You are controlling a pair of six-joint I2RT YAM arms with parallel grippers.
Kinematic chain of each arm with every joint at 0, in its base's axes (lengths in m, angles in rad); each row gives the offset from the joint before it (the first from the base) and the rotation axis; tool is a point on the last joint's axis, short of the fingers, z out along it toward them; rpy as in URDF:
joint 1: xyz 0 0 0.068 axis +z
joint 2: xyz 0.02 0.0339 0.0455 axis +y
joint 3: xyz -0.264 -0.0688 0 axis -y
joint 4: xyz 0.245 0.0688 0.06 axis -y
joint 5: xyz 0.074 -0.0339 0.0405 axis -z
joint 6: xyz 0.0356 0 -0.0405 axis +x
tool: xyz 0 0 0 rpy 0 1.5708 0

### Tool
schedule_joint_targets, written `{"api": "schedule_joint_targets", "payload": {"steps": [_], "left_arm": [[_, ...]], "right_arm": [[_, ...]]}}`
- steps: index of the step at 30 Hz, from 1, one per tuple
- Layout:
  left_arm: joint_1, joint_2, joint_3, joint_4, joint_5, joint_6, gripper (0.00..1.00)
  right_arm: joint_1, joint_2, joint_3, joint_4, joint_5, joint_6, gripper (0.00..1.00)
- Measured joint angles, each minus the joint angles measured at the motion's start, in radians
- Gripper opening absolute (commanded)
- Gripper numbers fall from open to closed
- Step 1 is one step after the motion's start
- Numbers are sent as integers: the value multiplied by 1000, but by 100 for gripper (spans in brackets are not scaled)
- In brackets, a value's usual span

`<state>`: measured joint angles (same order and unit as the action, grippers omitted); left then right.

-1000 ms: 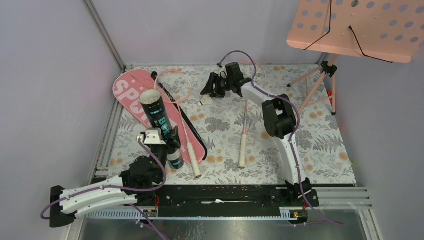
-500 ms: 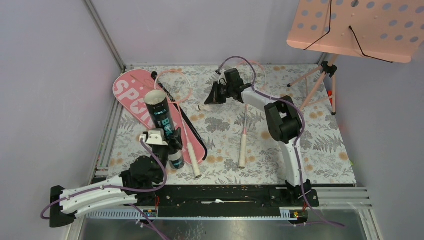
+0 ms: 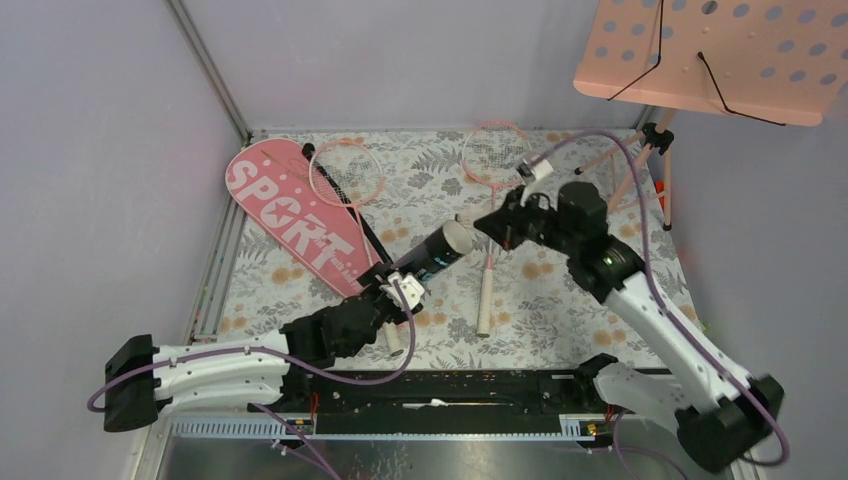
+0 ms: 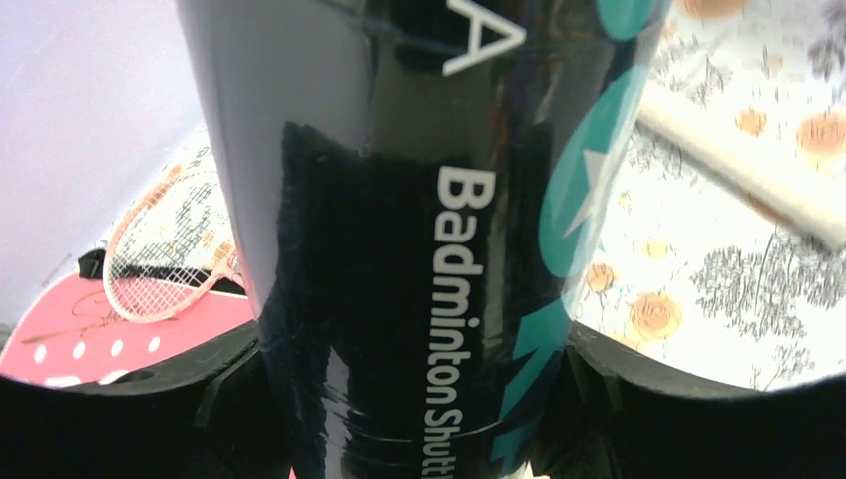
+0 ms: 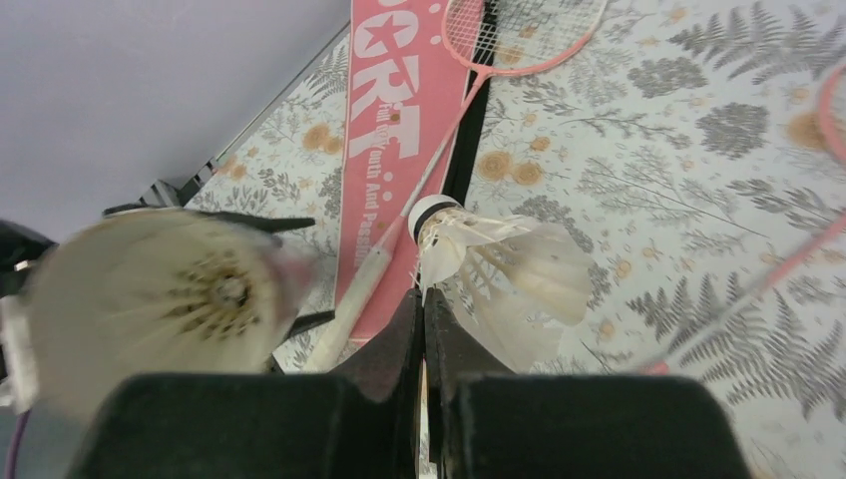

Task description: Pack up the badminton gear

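My left gripper (image 3: 402, 288) (image 4: 419, 399) is shut on the long black tube (image 3: 432, 258) (image 4: 399, 200), which tilts up to the right off the table. Its open mouth (image 5: 160, 299) shows blurred feathers inside. My right gripper (image 3: 499, 223) (image 5: 423, 304) is shut on a white feather shuttlecock (image 5: 504, 261), pinching a feather, just right of the tube's mouth. The pink "SPORT" cover (image 3: 290, 215) (image 5: 399, 130) lies at the left with one pink racket (image 3: 345, 172) across it. A second racket (image 3: 494, 152) lies mid-table, its white handle (image 3: 485, 300) toward me.
The pink perforated music stand (image 3: 700, 55) hangs over the back right corner, its tripod legs (image 3: 640, 165) on the floral mat. Grey walls close the left and back sides. The first racket's white handle (image 3: 393, 340) lies under my left wrist.
The left arm swung to the right and tipped the tube from upright to slanting right. The right gripper shut on the shuttlecock at the far middle and carried it back to the tube's mouth.
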<state>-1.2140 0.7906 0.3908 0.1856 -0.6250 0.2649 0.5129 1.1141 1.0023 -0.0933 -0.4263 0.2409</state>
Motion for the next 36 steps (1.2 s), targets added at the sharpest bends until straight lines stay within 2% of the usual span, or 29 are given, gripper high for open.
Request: {"api": "schedule_joint_targets", "payload": {"steps": [3,7,12,18,27,36], "left_arm": [[0,58,22,-32,58,63,14],[1,61,35,-91,154,112,14],[1,45,35,-126,239,153,14],[1,53,56,-174,301,177,14],[0,175,115,-193,311,188,11],[0,194,115,-185,307,188,11]], "right_arm": [[2,-219,-103,-52,54,-27,0],[2,-451,-180,-151,123,-44,0],[2,-645,-197,-232,111,-53,0],[2,-668,-196,-306,37,-71,0],[1,-631,-196,-343,-79,-95,0],[2,-735,-131,-446,98,-116,0]]}}
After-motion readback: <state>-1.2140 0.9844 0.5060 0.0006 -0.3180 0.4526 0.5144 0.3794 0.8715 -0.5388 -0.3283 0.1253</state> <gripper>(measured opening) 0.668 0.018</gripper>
